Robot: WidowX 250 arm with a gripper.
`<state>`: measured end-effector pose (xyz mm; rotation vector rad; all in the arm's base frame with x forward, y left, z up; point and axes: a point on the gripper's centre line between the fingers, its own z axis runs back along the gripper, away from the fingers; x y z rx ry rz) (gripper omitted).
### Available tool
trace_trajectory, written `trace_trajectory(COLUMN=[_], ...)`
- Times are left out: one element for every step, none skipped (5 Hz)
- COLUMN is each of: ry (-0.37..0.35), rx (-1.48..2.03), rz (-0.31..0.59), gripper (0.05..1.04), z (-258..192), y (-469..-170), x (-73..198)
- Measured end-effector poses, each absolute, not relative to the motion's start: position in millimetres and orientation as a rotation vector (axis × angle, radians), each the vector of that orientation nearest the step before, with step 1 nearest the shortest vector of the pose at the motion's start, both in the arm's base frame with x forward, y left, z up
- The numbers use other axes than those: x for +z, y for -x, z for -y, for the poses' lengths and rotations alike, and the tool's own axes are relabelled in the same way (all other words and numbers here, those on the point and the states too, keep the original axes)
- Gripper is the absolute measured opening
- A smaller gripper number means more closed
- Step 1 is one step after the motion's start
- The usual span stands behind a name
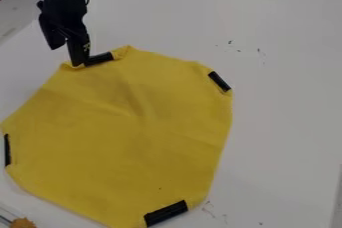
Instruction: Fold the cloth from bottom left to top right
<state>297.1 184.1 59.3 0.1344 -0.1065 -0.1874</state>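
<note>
The black gripper [66, 56] is at the upper left, over the cloth's top-left edge. Its fingers stand apart, the right one lower, with its tip at the cloth's edge beside a black strip [100, 58]. The yellow cloth [127, 132] lies spread across the left and middle of the view, its corners turned in. Slight creases cross its upper part, and its edge is raised a little around the fingertip. More black strips lie at the upper right [219, 81], the left edge [7, 150] and the bottom [165, 213].
The white table [287, 107] surrounds the cloth, with small dark marks above and to the right of it. At the bottom-left corner is a small orange-brown object [23, 223]. The table's far edge runs along the top right.
</note>
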Motion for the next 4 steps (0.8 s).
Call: trace_trajectory(ry=[-0.105, -0.099, -0.103, -0.126], rx=[-0.008, 0.083, 0.133, 0.173], rz=[0.115, 0.108, 0.097, 0.097], gripper=[1.001, 1.000, 1.000, 1.000], z=[-191, -178, -172, -170], y=[-243, -210, -187, -179], x=[49, 41, 34, 25])
